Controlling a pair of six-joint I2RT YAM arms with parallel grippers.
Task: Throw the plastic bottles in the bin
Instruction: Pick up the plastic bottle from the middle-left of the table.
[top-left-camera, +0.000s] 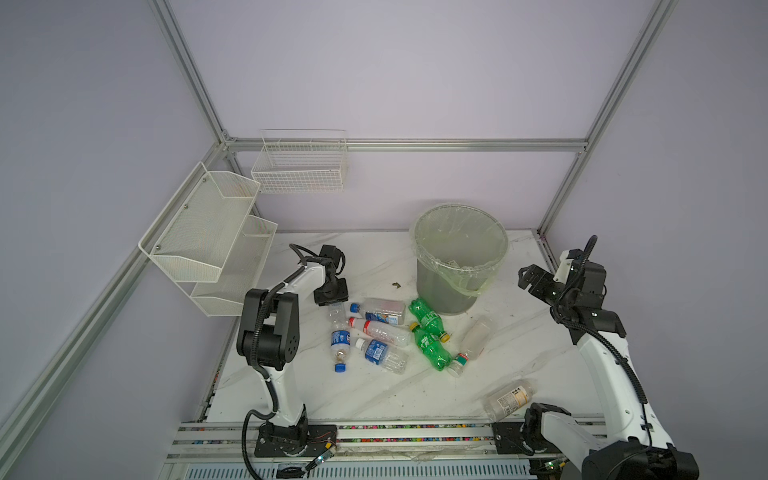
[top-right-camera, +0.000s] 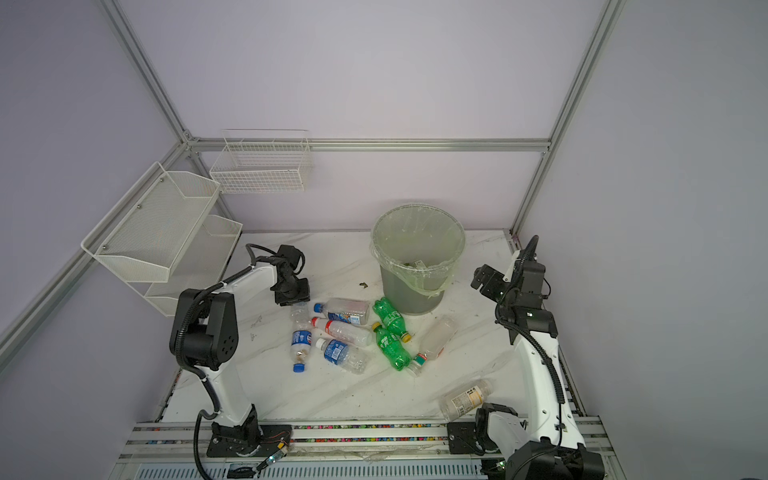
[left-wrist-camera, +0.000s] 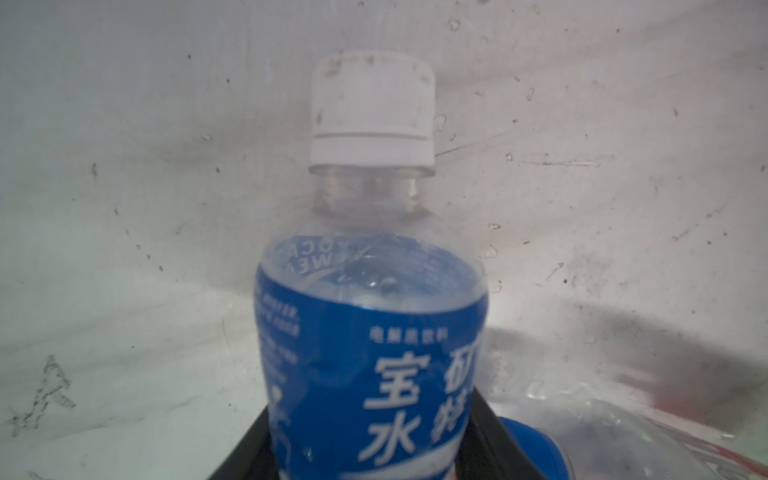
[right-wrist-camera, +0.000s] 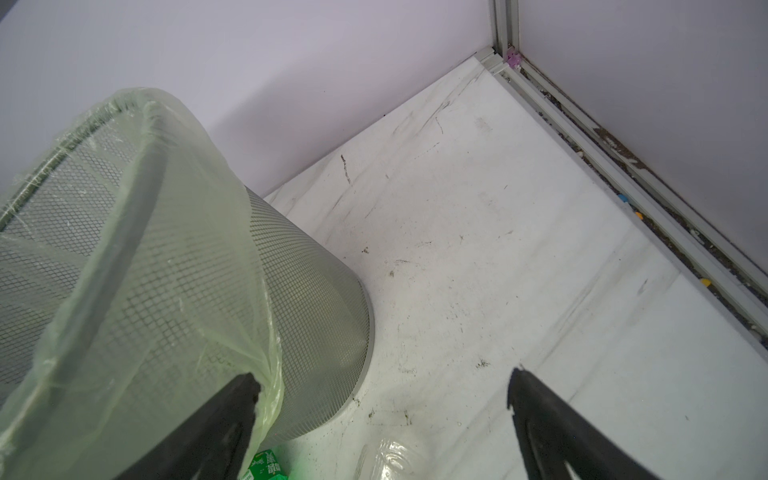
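Left pincer (top-left-camera: 331, 297) is down at the far-left end of the heap, and it's got one! In the wrist view the black jaws press both sides of a white-capped bottle (left-wrist-camera: 370, 332) with a blue label, pinching it low on the body as it lies on the desk (top-left-camera: 374, 399).

The bin (top-left-camera: 440, 291) stands well apart from that bottle, with the rest of the bottles (top-left-camera: 428, 332) strewn between them.

Right pincer (right-wrist-camera: 382, 378) hangs beside the bin, jaws spread wide, nothing in them.

Now, the worries. That thin, slick plastic could buckle in the squeeze and squirt out on the lift. The blue-capped bottle (left-wrist-camera: 528, 449) lies just beside the jaws, so it might get nudged or dragged along. The bin is tall too: carry too low and the bottle clips the rim, or snags the liner bag (top-left-camera: 469, 286) and tugs it loose. A release short of the mouth means a bounce back onto the desk.
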